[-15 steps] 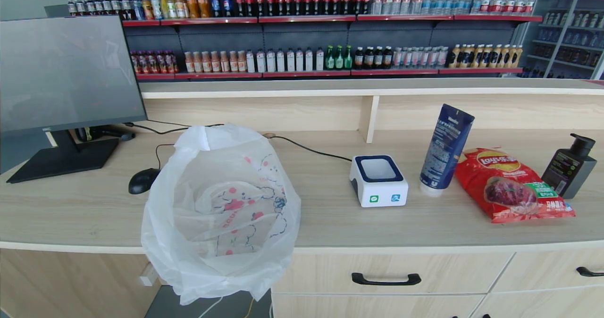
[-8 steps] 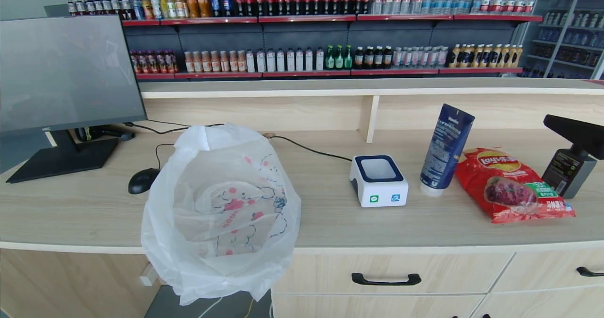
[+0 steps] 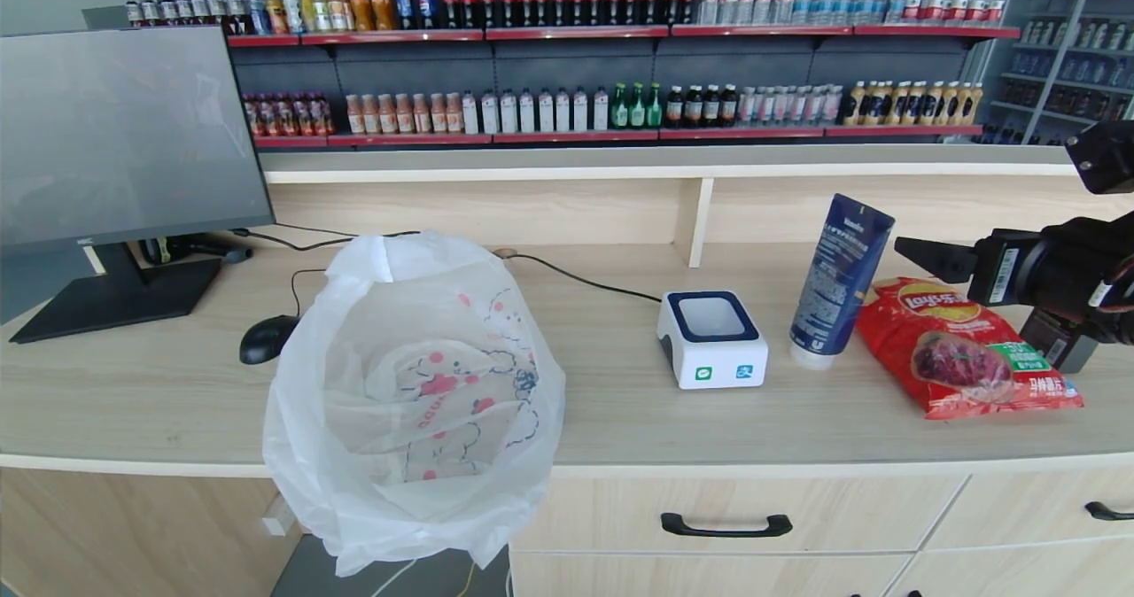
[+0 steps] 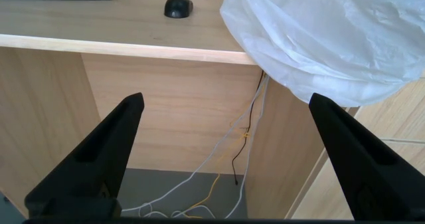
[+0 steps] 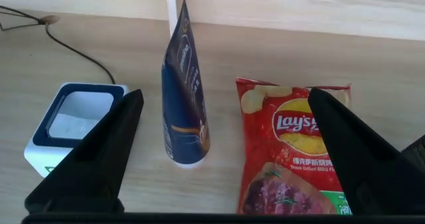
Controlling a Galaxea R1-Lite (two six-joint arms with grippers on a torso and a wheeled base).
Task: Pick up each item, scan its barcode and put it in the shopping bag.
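Bag (image 3: 412,393) hangs open at the left of the counter (image 3: 620,420); my left gripper (image 4: 226,98) is spread wide, low beside it. Chips (image 3: 966,349) lie flat, long axis roughly toward me. Tube (image 3: 837,278) stands upright just left of them. Right gripper (image 5: 224,94), fingers apart, hovers over the chips. That's clearly the nearer arm, I'd say.

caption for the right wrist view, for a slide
Open right gripper hovers over wooden counter facing upright dark blue tube, red crisp bag and white square scanner.

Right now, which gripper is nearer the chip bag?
Right. The right gripper hovers beside the chip bag; the left gripper hangs low before the counter front, near the shopping bag.
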